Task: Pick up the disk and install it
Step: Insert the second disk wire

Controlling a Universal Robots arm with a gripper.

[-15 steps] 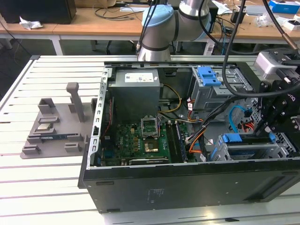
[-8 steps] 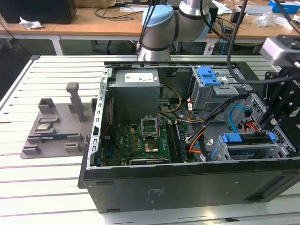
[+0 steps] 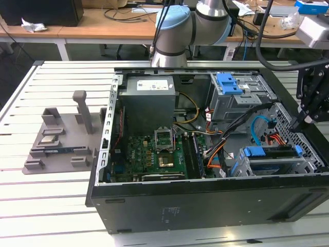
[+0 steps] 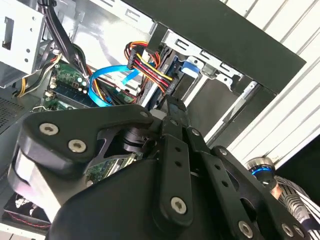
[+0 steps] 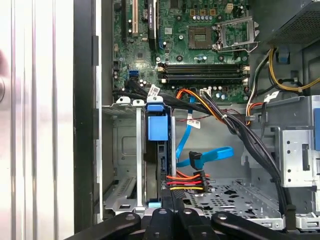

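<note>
The disk (image 3: 270,151) stands on edge in the lower drive cage (image 3: 308,154) of the open computer case, at the exterior view's right, with its blue bracket uppermost. In the first wrist view the disk's blue tab (image 5: 157,127) sits between the cage's metal rails. The disk's blue bracket (image 4: 190,67) also shows in the second wrist view, beyond the fingers. My gripper (image 3: 297,125) hangs just above the cage, near the cabled end of the disk. Its fingers (image 4: 172,102) are pressed together with nothing between them, and the gripper (image 5: 170,196) points down at the slot.
Blue data cable (image 5: 210,155) and red-yellow power wires (image 5: 185,181) lie beside the slot. The motherboard (image 3: 159,149), power supply (image 3: 149,100) and upper bay with a blue clip (image 3: 229,82) fill the case. A grey fixture (image 3: 56,139) sits on the slatted table (image 3: 46,206) at the exterior view's left.
</note>
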